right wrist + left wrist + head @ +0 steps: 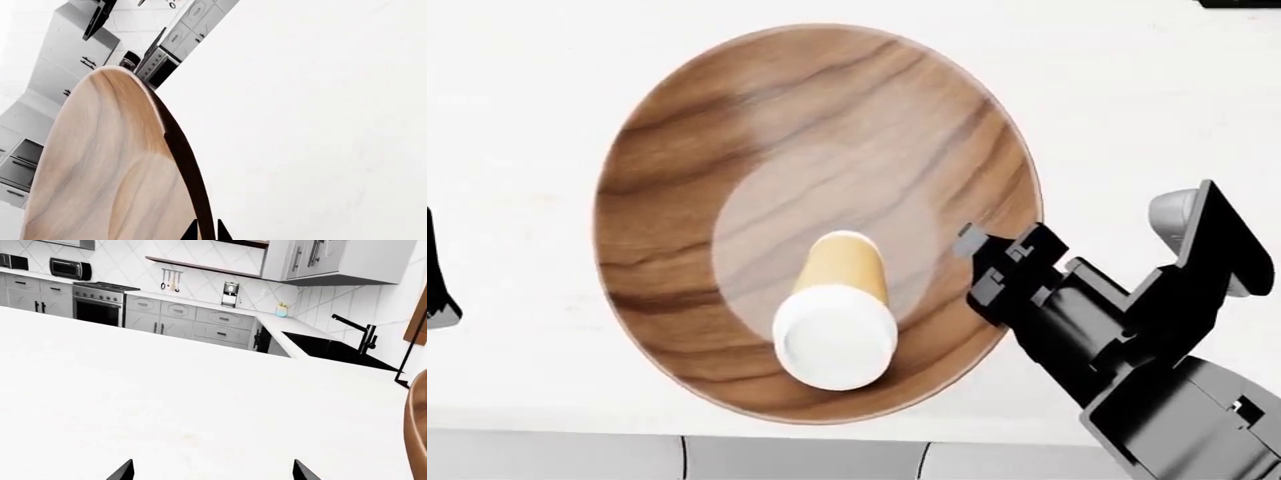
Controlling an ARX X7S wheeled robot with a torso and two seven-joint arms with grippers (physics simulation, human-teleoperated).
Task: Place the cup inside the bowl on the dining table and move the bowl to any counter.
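Wooden bowl (681,200), cup (837,320) lying inside, being gripped at rim by right gripper (207,232); left gripper (212,471) being held spread above counter (200,400).

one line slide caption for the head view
Cup lies in bowl; right pincer at its rim.
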